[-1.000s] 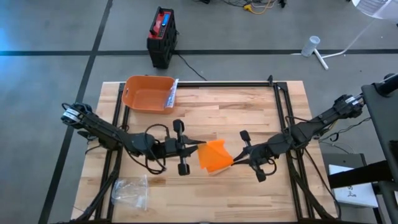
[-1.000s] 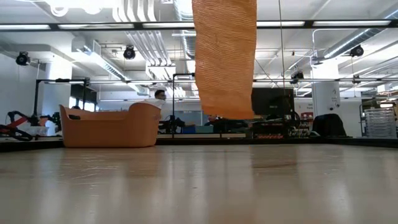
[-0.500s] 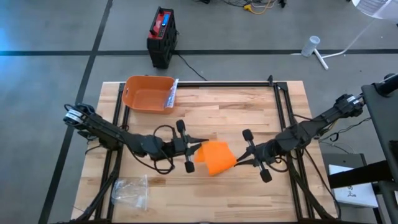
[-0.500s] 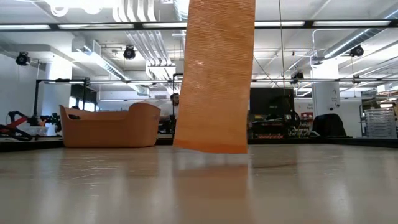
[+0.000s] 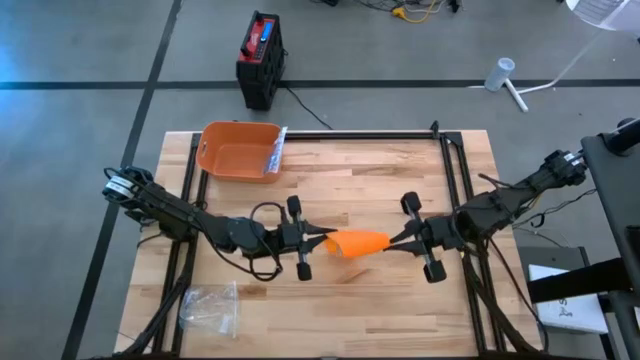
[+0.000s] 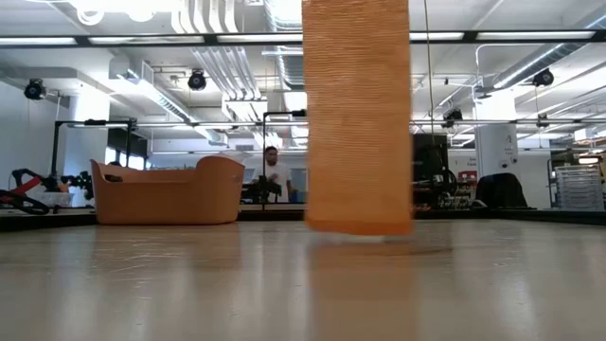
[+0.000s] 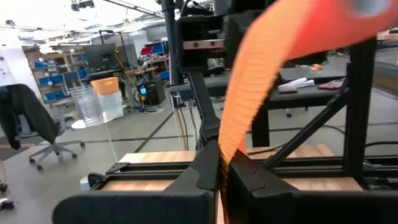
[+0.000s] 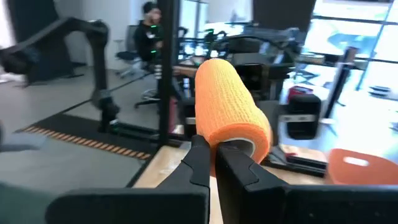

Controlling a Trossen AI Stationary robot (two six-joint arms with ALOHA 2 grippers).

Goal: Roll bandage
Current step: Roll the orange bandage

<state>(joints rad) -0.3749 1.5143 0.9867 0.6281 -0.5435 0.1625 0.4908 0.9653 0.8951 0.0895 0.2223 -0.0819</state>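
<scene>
The orange bandage (image 5: 358, 243) hung over the middle of the wooden bench (image 5: 340, 310), stretched between the two claws. The left claw (image 5: 322, 238) was clenched on the loose end of the bandage, its tips meeting on the fabric; in the left wrist view the strip (image 7: 249, 106) rose from between the pinched fingers (image 7: 205, 177). The right claw (image 5: 393, 243) was clenched on the rolled end, and the right wrist view showed the roll (image 8: 230, 106) gripped at its core between the two fingers (image 8: 200, 163). In the low view the bandage (image 6: 358, 114) hung as a broad band whose lower edge sat just above the bench top.

Relative to the bandage, the orange basket (image 5: 238, 150) stood well apart toward the far left corner of the bench, just inside the far edge. A clear plastic bag (image 5: 208, 308) lay well apart toward the near left corner. Bare wood lay open all around the bandage, towards the near edge and the far edge alike. Black frame rails (image 5: 455, 180) ran along both sides, passing beneath the arms.
</scene>
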